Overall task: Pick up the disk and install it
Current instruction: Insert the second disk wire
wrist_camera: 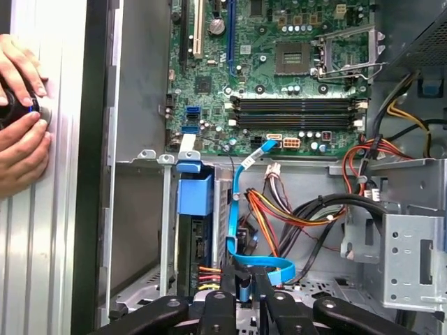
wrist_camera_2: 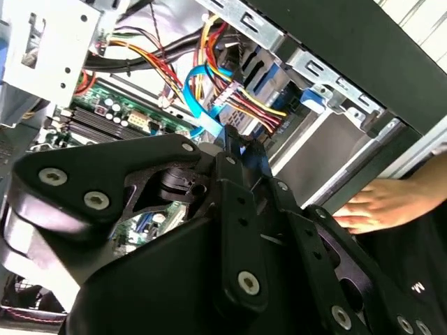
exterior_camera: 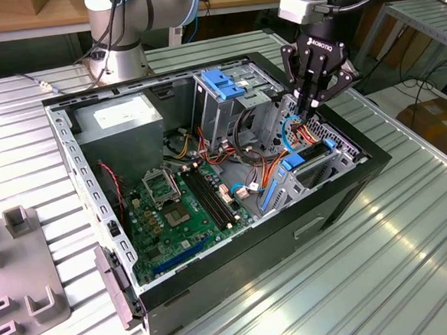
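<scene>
The disk (exterior_camera: pixel 312 156) sits on edge in the drive bay at the exterior view's right end of the open computer case (exterior_camera: pixel 341 198), framed by its blue carrier rail (exterior_camera: pixel 293 162). In the first wrist view the disk (wrist_camera: pixel 190 244) shows edge-on below its blue tab (wrist_camera: pixel 194 194), with coloured power wires (wrist_camera: pixel 208 277) plugged into it. My gripper (exterior_camera: pixel 309 114) hangs just above the bay. In both wrist views the gripper (wrist_camera: pixel 244 296) (wrist_camera_2: pixel 241 148) is still partly open around the end of a flat blue data cable (wrist_camera: pixel 232 216) (wrist_camera_2: pixel 204 105) beside the disk.
The motherboard (exterior_camera: pixel 180 209) lies on the case floor, with a grey power-supply box (exterior_camera: pixel 120 121) and a tall metal cage with a blue bracket (exterior_camera: pixel 224 83) at the back. Bundled wires (wrist_camera: pixel 300 209) cross near the bay. A person's hands (wrist_camera: pixel 21 112) (wrist_camera_2: pixel 377 206) rest outside the case wall.
</scene>
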### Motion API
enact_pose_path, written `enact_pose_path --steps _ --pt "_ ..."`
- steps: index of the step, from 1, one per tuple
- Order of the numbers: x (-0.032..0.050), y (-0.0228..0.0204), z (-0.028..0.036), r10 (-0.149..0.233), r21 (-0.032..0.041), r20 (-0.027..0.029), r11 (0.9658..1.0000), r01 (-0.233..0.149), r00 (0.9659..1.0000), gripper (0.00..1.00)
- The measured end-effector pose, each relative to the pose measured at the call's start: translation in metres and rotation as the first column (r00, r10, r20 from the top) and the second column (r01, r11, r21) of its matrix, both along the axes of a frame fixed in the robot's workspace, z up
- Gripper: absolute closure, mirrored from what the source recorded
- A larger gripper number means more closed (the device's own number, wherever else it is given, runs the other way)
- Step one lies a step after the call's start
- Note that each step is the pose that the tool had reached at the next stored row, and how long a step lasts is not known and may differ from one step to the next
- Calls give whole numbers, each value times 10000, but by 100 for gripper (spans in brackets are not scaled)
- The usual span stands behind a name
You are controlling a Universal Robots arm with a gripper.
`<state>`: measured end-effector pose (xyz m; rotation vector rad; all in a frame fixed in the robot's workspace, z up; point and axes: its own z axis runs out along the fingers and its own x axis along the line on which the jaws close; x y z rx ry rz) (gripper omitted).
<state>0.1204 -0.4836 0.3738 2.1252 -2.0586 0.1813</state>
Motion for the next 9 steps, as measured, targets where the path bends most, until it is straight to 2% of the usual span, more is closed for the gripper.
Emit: enact_pose_path --steps 1,2,6,7,8,9 --pt "0 0 -10 0 -148 1 9999 0 10000 76" --pt "0 0 -16 0 -221 1 9998 0 10000 76" --pt "0 0 -39 0 -486 3 9988 0 10000 77" --pt "0 0 -44 0 -534 3 9986 0 10000 84" --pt "0 0 -58 0 -627 4 9980 0 10000 84" --pt "0 0 -68 0 -638 12 9980 1 10000 84"
